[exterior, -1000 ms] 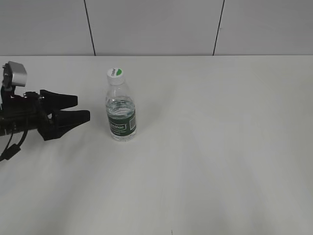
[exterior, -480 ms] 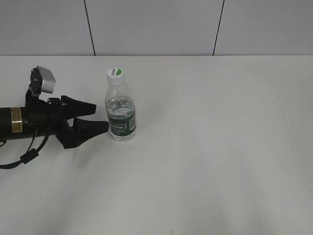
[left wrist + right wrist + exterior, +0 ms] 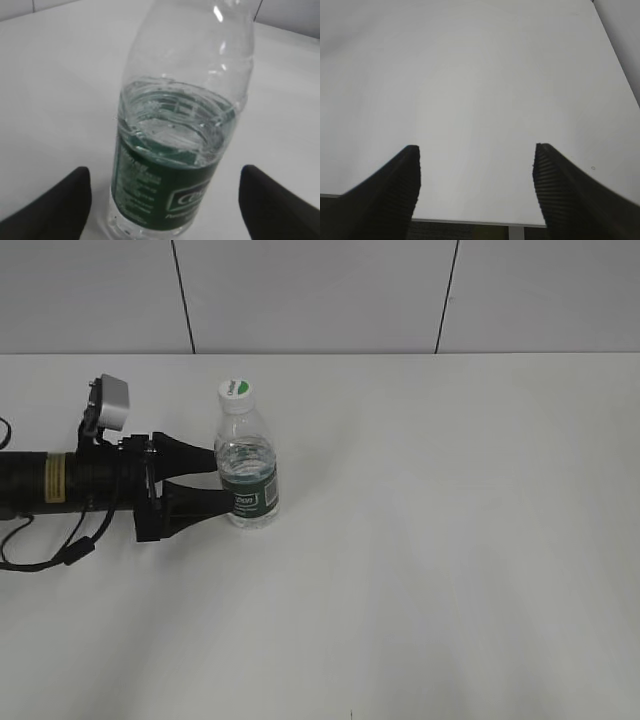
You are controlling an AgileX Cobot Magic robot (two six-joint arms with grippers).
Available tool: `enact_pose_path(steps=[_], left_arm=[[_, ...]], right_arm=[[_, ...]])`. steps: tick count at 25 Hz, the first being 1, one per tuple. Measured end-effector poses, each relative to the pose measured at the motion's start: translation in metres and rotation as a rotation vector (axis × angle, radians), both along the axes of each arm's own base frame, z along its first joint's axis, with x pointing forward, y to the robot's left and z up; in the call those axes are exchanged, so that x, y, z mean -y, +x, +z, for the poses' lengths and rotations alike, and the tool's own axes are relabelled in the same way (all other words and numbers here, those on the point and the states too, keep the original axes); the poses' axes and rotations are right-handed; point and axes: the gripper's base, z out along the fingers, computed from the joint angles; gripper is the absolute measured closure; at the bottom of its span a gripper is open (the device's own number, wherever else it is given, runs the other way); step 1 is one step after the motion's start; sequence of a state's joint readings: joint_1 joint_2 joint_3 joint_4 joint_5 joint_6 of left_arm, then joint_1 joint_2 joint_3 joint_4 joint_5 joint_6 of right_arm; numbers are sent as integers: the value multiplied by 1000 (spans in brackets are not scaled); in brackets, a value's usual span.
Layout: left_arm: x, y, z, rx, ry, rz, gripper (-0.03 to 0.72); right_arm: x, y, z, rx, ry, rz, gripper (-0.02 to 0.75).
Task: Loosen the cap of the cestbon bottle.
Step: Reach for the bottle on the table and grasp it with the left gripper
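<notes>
Exterior view: left gripper (image 3: 222, 481), jaws spread, flanks the upright cestbon bottle (image 3: 247, 472) at its label, below the cap (image 3: 237, 391). Closing off-centre could tip the bottle. Right gripper (image 3: 476, 190) gapes over bare table (image 3: 450, 540).

The bottle (image 3: 247, 466) was clear plastic with a dark green label band bearing white lettering, and the water inside picked up a green tint from it. Its cap (image 3: 238, 391) was white with a green half-moon mark on top. The desk (image 3: 450, 540) was plain off-white, and the wall panels (image 3: 320, 295) behind it were pale grey with thin dark seams. The left arm (image 3: 60, 485) was black with a yellow band and carried a light grey camera (image 3: 112, 403). All the fingers (image 3: 395, 192) were black, those in the right wrist view finely ribbed.
</notes>
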State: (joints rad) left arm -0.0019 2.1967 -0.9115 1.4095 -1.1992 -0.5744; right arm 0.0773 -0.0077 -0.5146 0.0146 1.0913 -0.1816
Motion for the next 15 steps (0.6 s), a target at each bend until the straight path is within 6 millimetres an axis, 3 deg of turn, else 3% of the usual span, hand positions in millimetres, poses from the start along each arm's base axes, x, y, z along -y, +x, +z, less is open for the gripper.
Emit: enact_pose_path(steps=[10,15], left_arm=[[19,21,-1,32,-2,-81,134],[29,28,-11,13,-7,-106,134]], right_arm=[[0,0,0,0,4,-6,202],[0,0,0,0,4,-6,202]])
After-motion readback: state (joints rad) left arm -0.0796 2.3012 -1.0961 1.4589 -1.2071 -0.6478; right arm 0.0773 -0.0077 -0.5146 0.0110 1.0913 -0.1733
